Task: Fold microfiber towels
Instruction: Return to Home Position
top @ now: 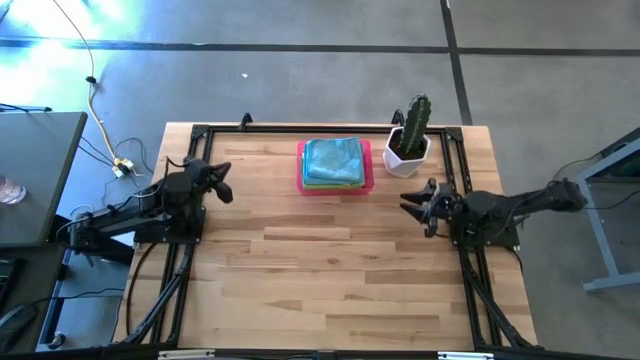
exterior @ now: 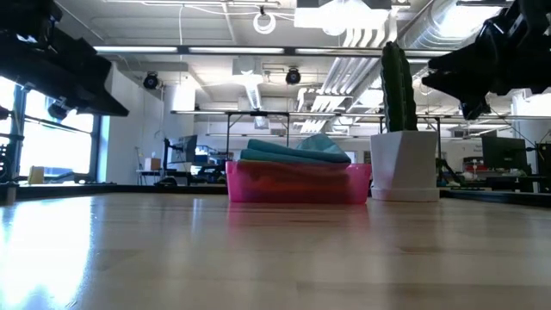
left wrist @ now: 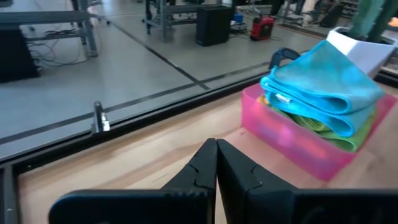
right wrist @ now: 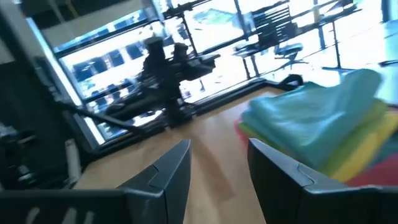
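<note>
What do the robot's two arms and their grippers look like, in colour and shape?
Both are matte black. The left arm, at the table's left edge, and the right arm, at its right edge, are slim jointed links. The left gripper has two flat, angular fingers narrowing to tips; the right gripper looks the same. No markings show.

left tool: fingers together, raised | right tool: fingers apart, raised

Overhead, low, wrist views on towels
</note>
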Robot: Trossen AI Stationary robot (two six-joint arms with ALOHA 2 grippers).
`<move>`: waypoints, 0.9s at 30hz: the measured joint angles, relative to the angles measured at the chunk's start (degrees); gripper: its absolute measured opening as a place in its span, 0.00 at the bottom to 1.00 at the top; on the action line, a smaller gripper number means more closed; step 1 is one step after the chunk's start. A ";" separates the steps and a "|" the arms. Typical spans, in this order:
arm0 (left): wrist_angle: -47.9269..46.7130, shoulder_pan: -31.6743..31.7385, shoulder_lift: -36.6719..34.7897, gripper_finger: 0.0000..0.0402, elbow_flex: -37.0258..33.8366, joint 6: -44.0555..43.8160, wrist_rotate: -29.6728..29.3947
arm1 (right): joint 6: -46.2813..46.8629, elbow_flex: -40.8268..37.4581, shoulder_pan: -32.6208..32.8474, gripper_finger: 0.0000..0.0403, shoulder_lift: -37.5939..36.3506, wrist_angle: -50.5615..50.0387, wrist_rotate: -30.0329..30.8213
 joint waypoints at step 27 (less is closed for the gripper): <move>0.00 12.12 0.00 0.00 0.00 0.00 0.02 | -0.22 -0.01 -11.62 0.37 -7.74 -7.71 -0.07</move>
